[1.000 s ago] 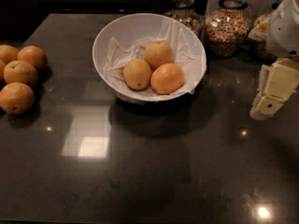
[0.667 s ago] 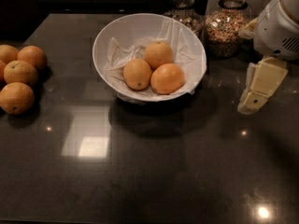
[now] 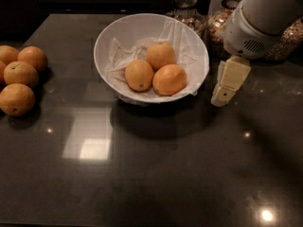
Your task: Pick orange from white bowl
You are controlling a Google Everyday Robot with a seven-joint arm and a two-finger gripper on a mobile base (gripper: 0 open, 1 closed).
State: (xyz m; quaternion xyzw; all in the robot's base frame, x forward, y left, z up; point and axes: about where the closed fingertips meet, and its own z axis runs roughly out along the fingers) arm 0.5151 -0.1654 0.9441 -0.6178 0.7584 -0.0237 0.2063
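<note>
Hand point(image 3: 226, 85) hangs just outside white bowl point(image 3: 124, 30) rim nearest the orange point(image 3: 169, 79)

Arm point(image 3: 272, 6) in from the far right corner of the tabletop point(image 3: 180, 174), bulky white wrist housing point(image 3: 248, 34) tilted down and left. Cream gripper point(image 3: 221, 97) hangs low over the right half, nearer the far edge, tip pointing down.

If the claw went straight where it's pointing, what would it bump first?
Probably the dark table, just right of the white bowl. The claw hangs beside the bowl, pointing down and slightly left; depth is unclear, so it might graze the bowl's side.
</note>
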